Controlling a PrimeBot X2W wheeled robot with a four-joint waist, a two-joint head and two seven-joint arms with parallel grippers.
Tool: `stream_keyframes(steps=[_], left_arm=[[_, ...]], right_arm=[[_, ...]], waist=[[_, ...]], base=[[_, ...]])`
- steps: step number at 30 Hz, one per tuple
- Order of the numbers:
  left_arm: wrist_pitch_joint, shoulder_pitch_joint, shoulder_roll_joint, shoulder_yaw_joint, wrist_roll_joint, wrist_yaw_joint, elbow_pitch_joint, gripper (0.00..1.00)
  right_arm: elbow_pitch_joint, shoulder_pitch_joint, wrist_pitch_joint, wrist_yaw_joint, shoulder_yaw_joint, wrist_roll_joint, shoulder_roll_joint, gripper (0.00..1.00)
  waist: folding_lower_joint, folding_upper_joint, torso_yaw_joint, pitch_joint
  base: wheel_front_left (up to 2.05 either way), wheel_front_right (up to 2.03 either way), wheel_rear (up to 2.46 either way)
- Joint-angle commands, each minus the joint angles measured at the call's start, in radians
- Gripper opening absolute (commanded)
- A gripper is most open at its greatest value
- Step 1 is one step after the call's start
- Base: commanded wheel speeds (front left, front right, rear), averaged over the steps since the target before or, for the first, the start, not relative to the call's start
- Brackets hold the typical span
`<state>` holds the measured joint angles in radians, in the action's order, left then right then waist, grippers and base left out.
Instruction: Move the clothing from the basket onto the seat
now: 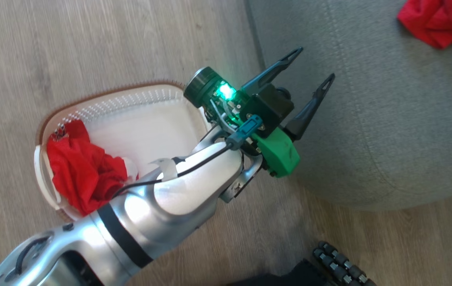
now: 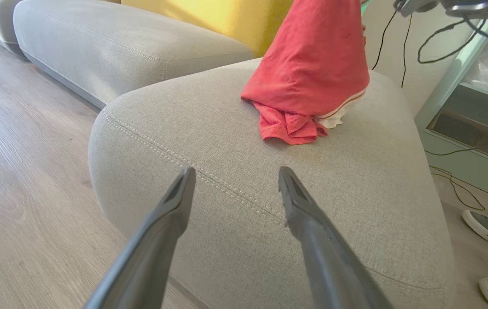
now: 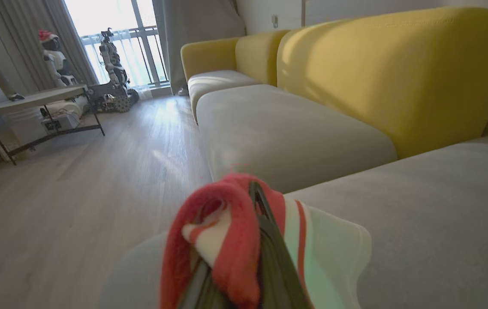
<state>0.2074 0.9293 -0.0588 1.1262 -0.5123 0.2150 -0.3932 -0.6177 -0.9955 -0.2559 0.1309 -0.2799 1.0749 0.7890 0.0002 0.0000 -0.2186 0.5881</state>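
**One red garment at the seat, the other in the basket**

The basket (image 1: 138, 103) stands on the wooden floor (image 1: 51, 47), near the seat (image 1: 389, 119). It is oval and cream-white, with rows of small holes in its wall and a brown rim. At its left end lies the crumpled garment (image 1: 83, 171). This one is bright red and bunched up against the wall, with a little white showing at its right edge.

The left gripper (image 1: 315, 63) is in the air between the basket and the seat and points at the rounded corner of the seat. Its two dark fingers are spread wide and there is nothing between them.

The held garment (image 2: 312, 73) hangs down from above onto the grey seat, well apart from the basket. In the left wrist view it looks like a red cone of cloth. Its lower end is folded on the fabric of the seat, and a white hem with a thin stripe shows on the right side. The right gripper (image 3: 257, 201) is closed tight on this cloth. Red fabric and a white panel with a red stripe are wrapped around its fingers, just above the seat.

The seat is a large grey cushion with a stitched seam along its edge. Behind it stand yellow back cushions (image 3: 377, 73).
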Motion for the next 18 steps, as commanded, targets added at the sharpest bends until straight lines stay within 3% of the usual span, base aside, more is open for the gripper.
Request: stream_keyframes(steps=[1, 5, 18], left_arm=[[0.010, 0.043, 0.008, 0.001, -0.015, 0.017, 0.035, 1.00], [0.019, 0.072, 0.008, 0.035, -0.046, 0.041, 0.032, 1.00], [0.046, 0.120, 0.008, 0.103, -0.128, 0.089, 0.019, 1.00]], right_arm=[[-0.017, -0.008, -0.006, 0.000, -0.037, 0.026, 0.058, 0.00], [-0.098, -0.035, 0.024, 0.000, -0.130, 0.077, 0.078, 0.00], [-0.236, -0.069, 0.298, 0.000, -0.343, 0.233, 0.095, 0.00]], waist=[[-0.0002, 0.0000, 0.016, 0.027], [-0.0002, 0.0000, 0.031, 0.050], [-0.0002, 0.0000, 0.066, 0.052]], base=[[0.00, 0.00, 0.00], [0.00, 0.00, 0.00], [0.00, 0.00, 0.00]])
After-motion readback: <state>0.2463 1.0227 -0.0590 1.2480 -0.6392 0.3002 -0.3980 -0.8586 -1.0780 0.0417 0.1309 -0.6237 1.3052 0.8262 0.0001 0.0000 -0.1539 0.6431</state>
